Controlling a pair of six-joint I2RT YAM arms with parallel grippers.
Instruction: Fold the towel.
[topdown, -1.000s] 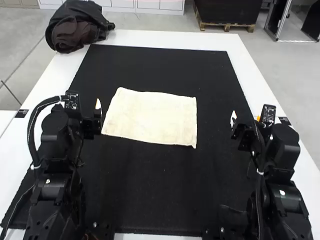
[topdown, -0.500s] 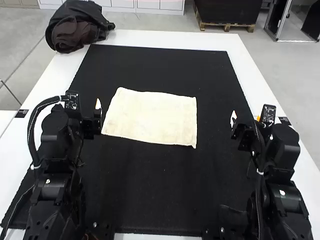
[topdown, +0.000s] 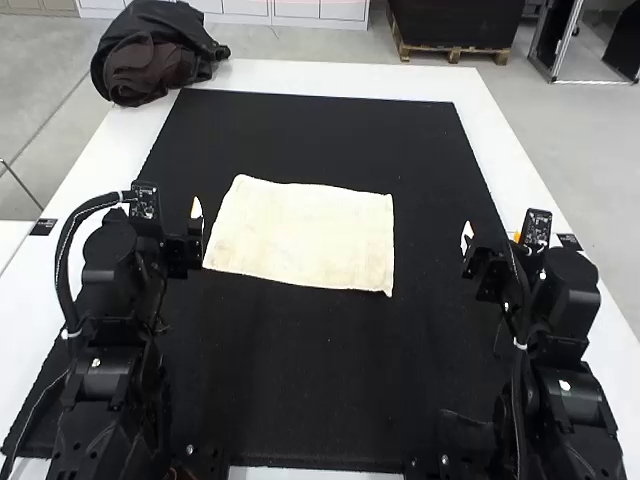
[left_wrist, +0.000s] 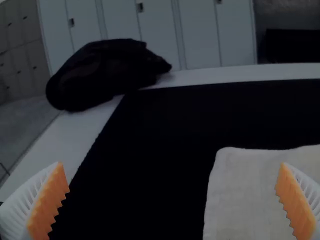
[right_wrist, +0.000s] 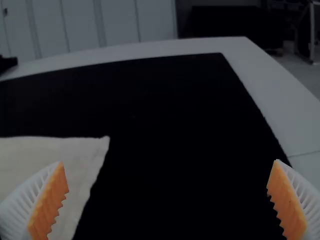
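Note:
A cream towel (topdown: 305, 235) lies spread flat on the black mat, a rough rectangle with slightly wavy edges. My left gripper (topdown: 196, 215) is just beside the towel's left edge, and my right gripper (topdown: 467, 240) stands apart from it, off its right side. In the left wrist view my left gripper (left_wrist: 172, 200) is open, its orange pads wide apart, with part of the towel (left_wrist: 245, 190) beyond them. The right wrist view has my right gripper (right_wrist: 167, 200) open as well, and a corner of the towel (right_wrist: 82, 155) in sight.
The black mat (topdown: 320, 130) covers much of the white table (topdown: 350, 77). A dark bundled bag or garment (topdown: 152, 55) rests at the table's far left corner. Both arms stand at the near side, one on each side of the mat.

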